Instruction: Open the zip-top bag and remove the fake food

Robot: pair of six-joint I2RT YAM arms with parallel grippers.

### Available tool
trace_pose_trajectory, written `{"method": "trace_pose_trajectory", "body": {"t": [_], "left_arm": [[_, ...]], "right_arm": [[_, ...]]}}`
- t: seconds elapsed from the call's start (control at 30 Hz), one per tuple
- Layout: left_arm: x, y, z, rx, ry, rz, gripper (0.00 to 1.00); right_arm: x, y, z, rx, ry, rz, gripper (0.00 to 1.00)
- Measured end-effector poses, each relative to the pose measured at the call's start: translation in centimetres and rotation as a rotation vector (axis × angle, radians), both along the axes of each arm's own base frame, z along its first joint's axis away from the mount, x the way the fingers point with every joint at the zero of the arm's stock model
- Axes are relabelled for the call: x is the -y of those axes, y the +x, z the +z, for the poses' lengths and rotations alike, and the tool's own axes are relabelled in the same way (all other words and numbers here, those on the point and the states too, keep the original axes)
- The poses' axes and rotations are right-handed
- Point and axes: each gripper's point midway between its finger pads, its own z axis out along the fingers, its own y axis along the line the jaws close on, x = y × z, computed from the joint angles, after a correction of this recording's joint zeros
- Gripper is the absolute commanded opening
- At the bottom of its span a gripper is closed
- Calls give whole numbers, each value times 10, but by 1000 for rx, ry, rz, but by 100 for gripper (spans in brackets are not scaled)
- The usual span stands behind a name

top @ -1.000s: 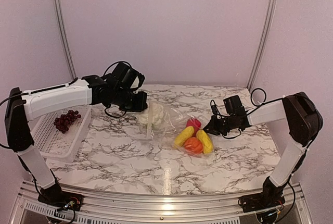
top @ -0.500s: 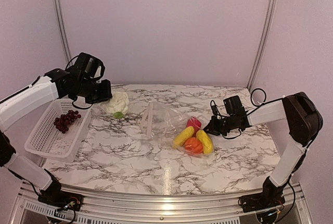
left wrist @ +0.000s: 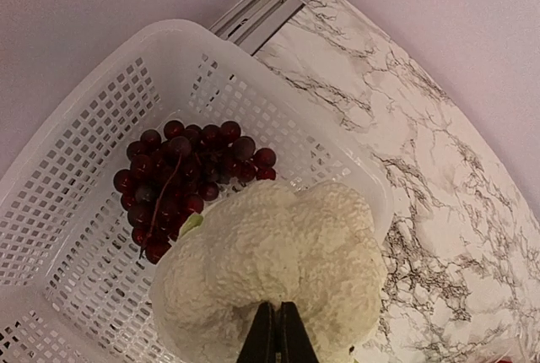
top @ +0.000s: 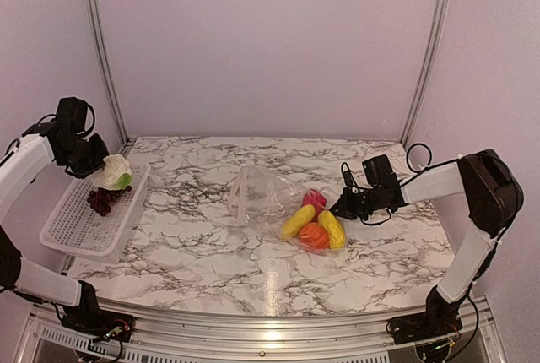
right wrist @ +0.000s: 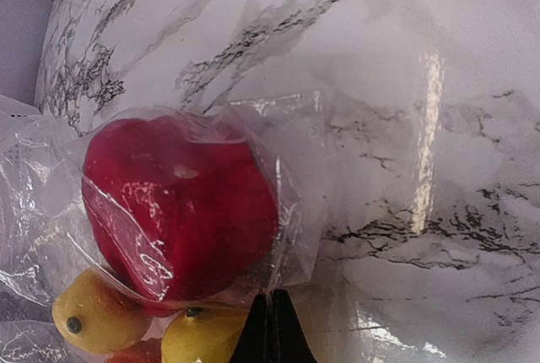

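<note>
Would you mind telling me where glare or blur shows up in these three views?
Top external: a bright reflection streaks the table near the front, otherwise evenly lit. Left wrist: no glare; cauliflower and grapes look sharp. Right wrist: a vertical glare band on the marble, glints on the zip-top bag.

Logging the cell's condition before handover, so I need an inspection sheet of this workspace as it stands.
Surface: glossy grey-veined marble tabletop.
Job's things: clear crinkly zip-top bag mid-table, holding two yellow oblong pieces, an orange round fruit and a pink-red piece; white toy cauliflower held over the basket; dark purple grapes inside it.
Clutter: white lattice plastic basket at the left edge.
Grippers: left gripper shut on cauliflower; right gripper shut on the bag's edge.
Cables: black loops at the wrists.
Surroundings: lilac walls, aluminium posts.
</note>
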Motion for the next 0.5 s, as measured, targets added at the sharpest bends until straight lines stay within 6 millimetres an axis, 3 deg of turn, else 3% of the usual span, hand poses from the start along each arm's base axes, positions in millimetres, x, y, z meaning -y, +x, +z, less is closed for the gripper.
{"method": "trace_pose_trajectory", "body": {"t": [0.17, 0.27, 0.4, 0.5], "left_arm": [[-26, -11, -25, -66, -6, 79, 0], [-32, -16, -46, -121, -12, 96, 3], [-30, -20, -70, -191, -30, 85, 28], [-27, -18, -77, -206, -45, 67, 46]], "right_arm": [[0, 0, 0, 1, 0, 1, 0], [0, 0, 0, 2, 0, 3, 0], [-1, -1, 0, 1, 4, 7, 0], [-1, -1, 1, 1, 5, 8, 0]]}}
